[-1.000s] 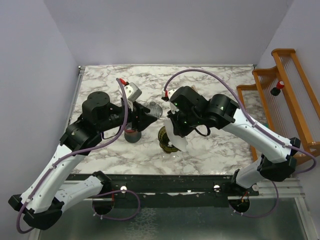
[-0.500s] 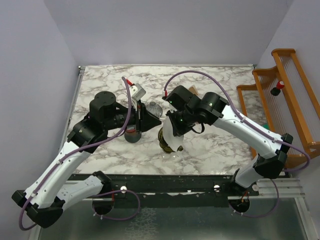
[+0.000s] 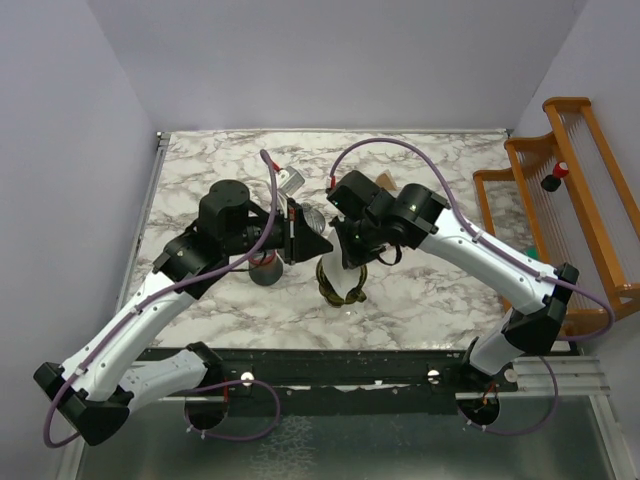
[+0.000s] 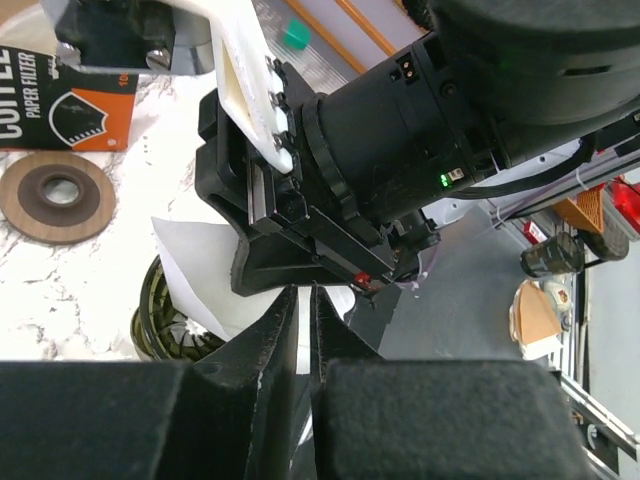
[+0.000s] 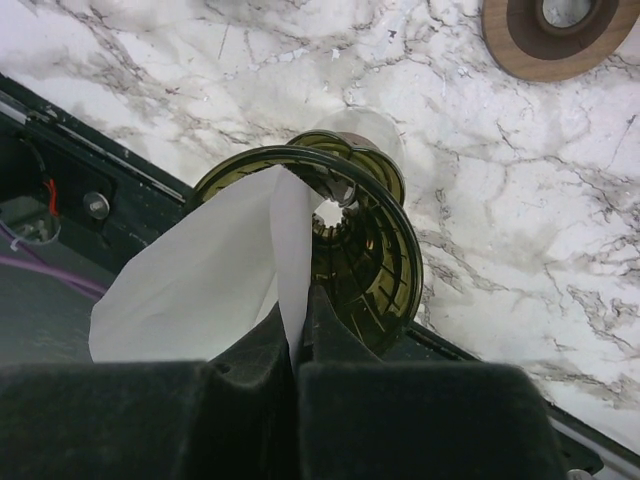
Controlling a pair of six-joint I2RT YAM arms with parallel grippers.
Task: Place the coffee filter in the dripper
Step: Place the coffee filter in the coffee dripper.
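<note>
My right gripper [image 5: 300, 300] is shut on the coffee filter [image 5: 190, 290], a thin white paper cone. It holds the filter's folded edge at the rim of the dark olive ribbed dripper [image 5: 375, 250], and part of the paper hangs outside the rim. In the top view the filter [image 3: 351, 283] sits over the dripper [image 3: 331, 284], under my right gripper [image 3: 352, 268]. My left gripper [image 3: 322, 246] is just left of it, jaws almost together with nothing in them. In the left wrist view its tips [image 4: 298, 296] are close to the filter [image 4: 205, 280], the dripper [image 4: 160, 305] and the right wrist.
A brown wooden ring [image 4: 60, 195] and a "COFFEE PAPER FILTER" carton [image 4: 60, 90] lie on the marble table [image 3: 430, 290]. A dark cup [image 3: 265, 271] stands left of the dripper. A wooden rack [image 3: 570, 190] stands at the right. The table's black front edge [image 3: 330, 355] is close in front of the dripper.
The right gripper has lowered the filter toward the dripper and turned it in. The left gripper has swung right, from beside the dark cup to close by the right gripper.
</note>
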